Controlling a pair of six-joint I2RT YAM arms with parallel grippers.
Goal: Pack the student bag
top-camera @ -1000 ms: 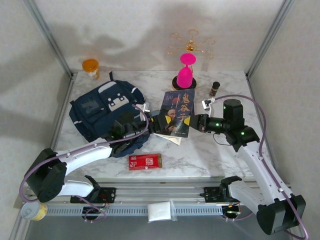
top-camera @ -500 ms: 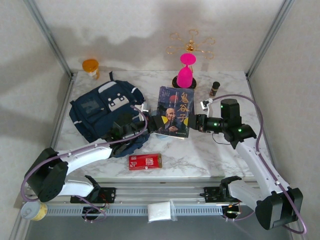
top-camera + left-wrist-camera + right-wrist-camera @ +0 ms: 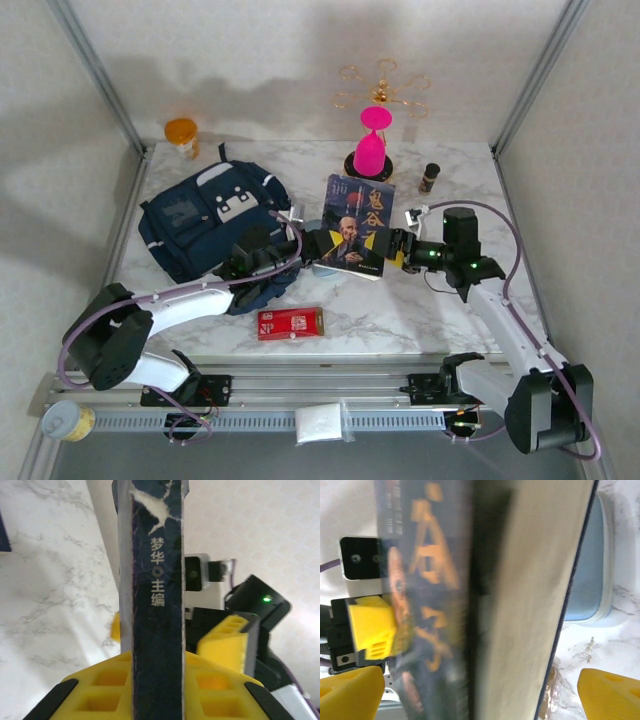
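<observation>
The student bag (image 3: 212,222), a big navy backpack with pale patches, lies at the left of the marble table. Just right of it a dark book (image 3: 356,224) with orange lettering stands tilted up off the table. My left gripper (image 3: 312,244) is shut on the book's left edge; in the left wrist view the spine (image 3: 156,605) runs up between the yellow fingers (image 3: 95,690). My right gripper (image 3: 396,250) is open at the book's right edge. In the right wrist view its yellow fingertips (image 3: 350,692) stand wide on either side of the blurred book (image 3: 520,605).
A light-blue pencil case (image 3: 588,580) lies under the book. A red box (image 3: 290,322) sits near the front edge. At the back stand an orange jar (image 3: 182,134), a pink goblet (image 3: 370,148), a gold stand (image 3: 382,88) and a small dark bottle (image 3: 430,177).
My left gripper closed on the book's left edge and my right gripper opened, letting go of it. The book shifted slightly to the right and the right arm drew back slightly.
</observation>
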